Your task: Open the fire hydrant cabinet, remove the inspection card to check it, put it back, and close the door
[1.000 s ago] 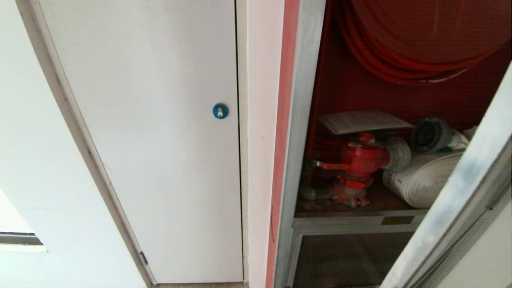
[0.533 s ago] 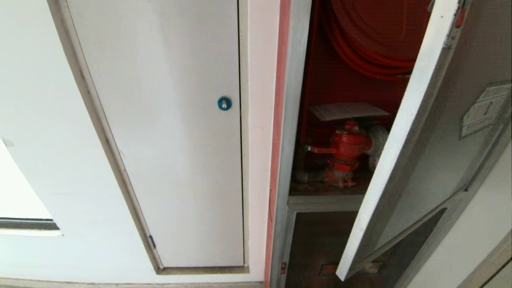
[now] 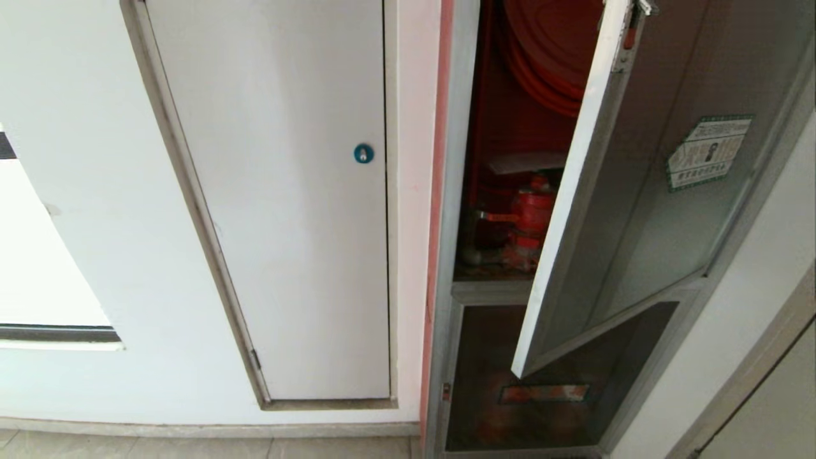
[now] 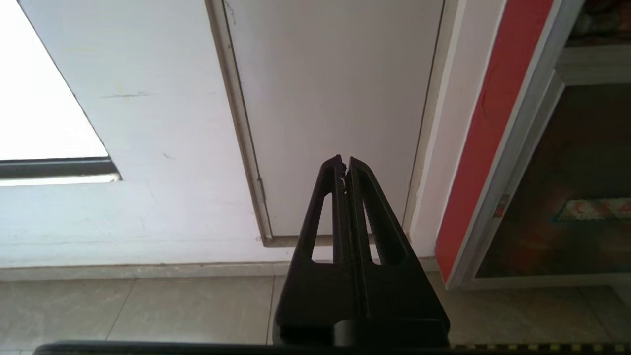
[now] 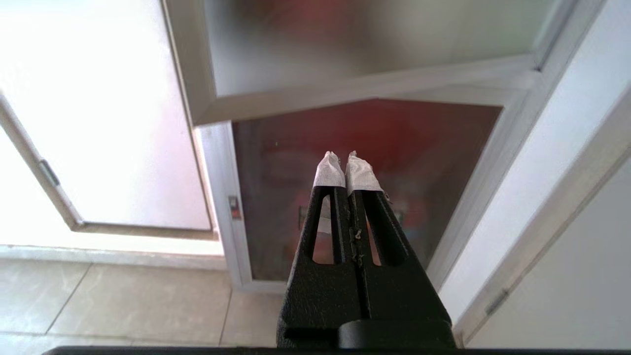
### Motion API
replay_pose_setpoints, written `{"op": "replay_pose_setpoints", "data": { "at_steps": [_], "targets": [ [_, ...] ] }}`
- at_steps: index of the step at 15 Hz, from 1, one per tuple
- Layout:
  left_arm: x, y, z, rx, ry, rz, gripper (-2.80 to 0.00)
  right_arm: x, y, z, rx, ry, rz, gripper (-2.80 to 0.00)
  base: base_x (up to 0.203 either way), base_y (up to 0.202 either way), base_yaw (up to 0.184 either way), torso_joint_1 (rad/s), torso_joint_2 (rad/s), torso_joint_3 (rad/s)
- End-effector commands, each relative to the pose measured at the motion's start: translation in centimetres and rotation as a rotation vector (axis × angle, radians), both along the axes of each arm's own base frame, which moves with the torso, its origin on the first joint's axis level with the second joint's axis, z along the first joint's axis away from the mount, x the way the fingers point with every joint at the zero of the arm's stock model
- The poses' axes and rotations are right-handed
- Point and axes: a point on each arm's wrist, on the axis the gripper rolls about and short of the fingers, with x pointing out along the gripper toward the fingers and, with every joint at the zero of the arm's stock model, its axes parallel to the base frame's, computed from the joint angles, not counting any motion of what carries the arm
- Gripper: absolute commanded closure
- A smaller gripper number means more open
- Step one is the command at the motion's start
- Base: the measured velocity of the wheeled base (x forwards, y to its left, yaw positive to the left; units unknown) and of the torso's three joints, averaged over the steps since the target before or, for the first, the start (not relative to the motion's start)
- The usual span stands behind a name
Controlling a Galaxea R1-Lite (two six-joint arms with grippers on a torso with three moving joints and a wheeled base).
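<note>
From the head view we face a white wall with a plain white door (image 3: 280, 191) at centre-left; the fire hydrant cabinet (image 3: 456, 191) stands right of it, its smoked-glass door (image 3: 637, 191) half open, long axis upright, a sticker (image 3: 707, 152) at upper right. The inspection card (image 3: 519, 162) lies flat above the red valve (image 3: 532, 213) in the gap. In the left wrist view our left hand (image 4: 345, 162) is closed and empty. In the right wrist view our right hand (image 5: 346, 160), closed on nothing, points below the door's lower edge and seems the nearer one.
</note>
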Motion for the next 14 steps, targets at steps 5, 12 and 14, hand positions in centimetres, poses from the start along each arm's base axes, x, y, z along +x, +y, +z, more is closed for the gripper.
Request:
{"op": "replay_pose_setpoints", "data": {
  "at_steps": [5, 12, 14],
  "targets": [
    [0.07, 0.00, -0.20, 0.000, 0.008, 0.001, 0.00, -0.01, 0.00, -0.01, -0.001, -0.001, 0.001, 0.00, -0.164, 0.000, 0.001, 0.001, 0.00, 0.002],
    [0.07, 0.00, -0.19, 0.000, 0.008, 0.001, 0.00, -0.01, 0.00, 0.00, -0.001, -0.002, 0.001, 0.00, 0.000, 0.000, 0.000, 0.000, 0.00, 0.000],
    [0.07, 0.00, -0.20, 0.000, 0.008, 0.001, 0.00, 0.00, 0.00, 0.00, -0.001, -0.001, 0.001, 0.00, 0.000, 0.000, 0.000, 0.000, 0.00, 0.000]
  ]
}}
